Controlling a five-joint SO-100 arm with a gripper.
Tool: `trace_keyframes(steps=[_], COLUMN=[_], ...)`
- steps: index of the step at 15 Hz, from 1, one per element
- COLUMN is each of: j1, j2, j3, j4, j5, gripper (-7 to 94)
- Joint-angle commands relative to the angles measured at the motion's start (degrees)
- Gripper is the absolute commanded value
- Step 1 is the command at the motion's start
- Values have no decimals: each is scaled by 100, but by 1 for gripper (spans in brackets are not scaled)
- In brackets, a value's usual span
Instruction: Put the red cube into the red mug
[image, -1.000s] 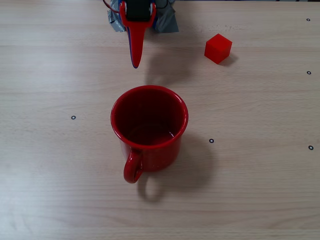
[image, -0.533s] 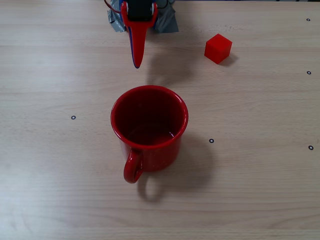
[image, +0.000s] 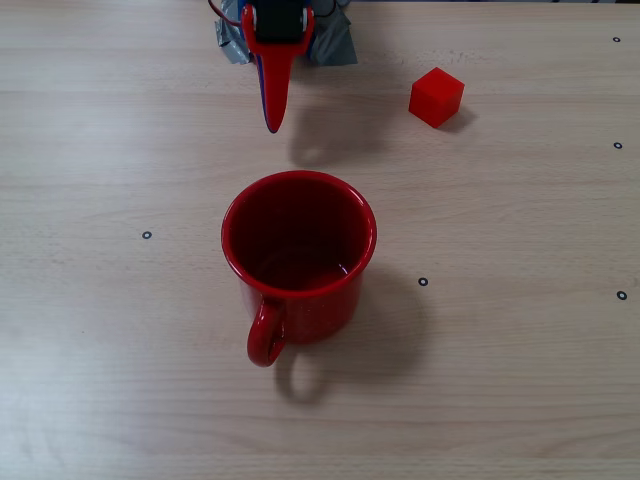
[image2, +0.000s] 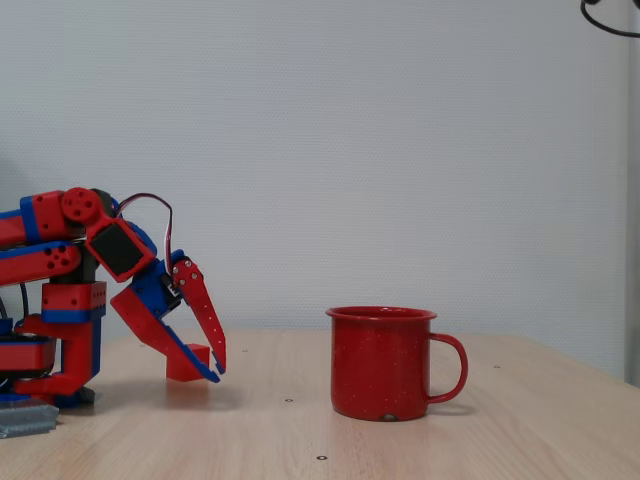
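Your gripper (image: 271, 122) has crept back toward its base at 12 o'clock, jaws pressed together and empty, so the red cube (image: 436, 97) sits ungrasped at 1 o'clock of the red mug (image: 298, 258).

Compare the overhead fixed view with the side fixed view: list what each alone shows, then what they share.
Only the overhead view shows the red mug's empty, darker inside, and the red cube lying well clear of the gripper, to the picture's right. Only the side view shows the folded arm, the white wall, and the gripper hanging just above the table with the cube partly hidden behind it. Both show the mug upright, the cube on the table, and the gripper holding nothing.
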Motion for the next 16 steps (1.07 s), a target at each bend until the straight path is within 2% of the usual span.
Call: trace_keyframes(steps=[1,5,9,13,16], j1=[-141,-246,-782,-1723,-2443], j2=[-220,-1169,-2637,-4228,-5159], j3=[-694,-1811,-3814,-5889,-7321], j4=[105,308,888,1960,2953], j5=[-97,-360,-396,-70,519], gripper=[0,0,0,0,0])
